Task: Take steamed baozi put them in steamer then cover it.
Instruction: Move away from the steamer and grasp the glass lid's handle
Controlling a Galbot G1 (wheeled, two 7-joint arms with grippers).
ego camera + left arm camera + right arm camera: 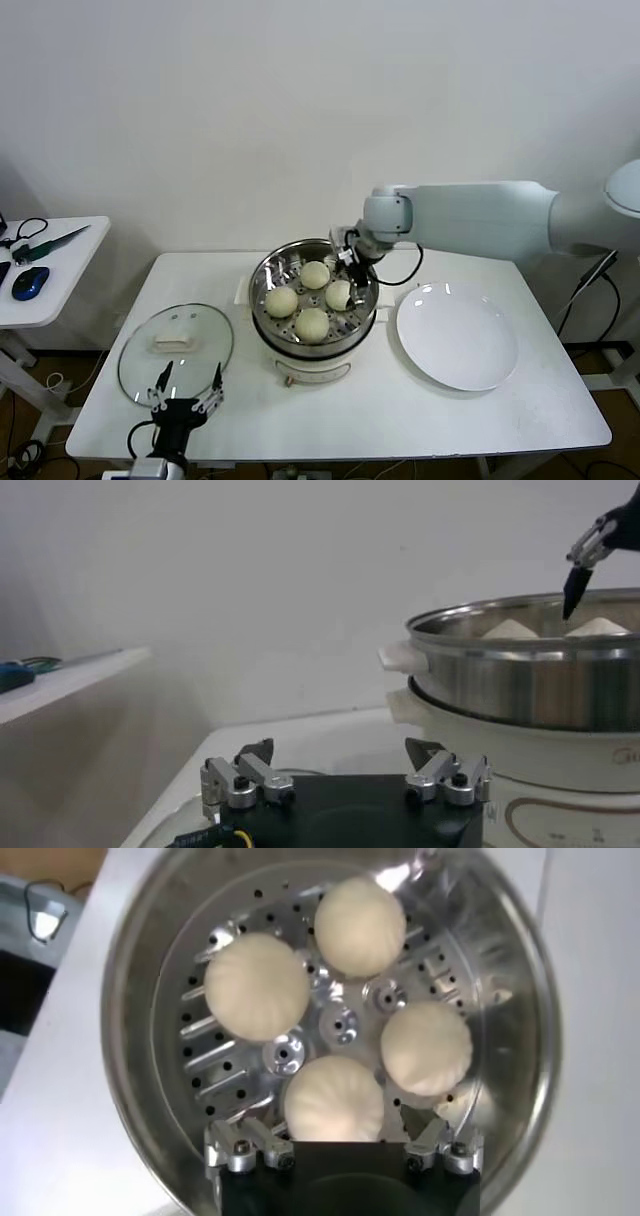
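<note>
Several off-white baozi [312, 324] lie on the perforated floor of the steel steamer [258, 300], which sits on its white pot base at the table's middle. My right gripper [352, 270] hangs open over the steamer's right side. In the right wrist view this gripper [335, 1123] straddles the nearest baozi [333, 1093] with its fingers spread wide, and nothing is held. The glass cover [195, 360] with its white handle lies flat on the table left of the steamer. My left gripper [190, 376] is open just in front of the cover, raised above the table near the table's front edge, and it [340, 748] is empty.
A flat white plate [457, 335] lies to the right of the steamer. A small side table [60, 262] at the far left carries a blue mouse [30, 282] and hand tools. The steamer's wall [520, 685] rises to the right of my left gripper.
</note>
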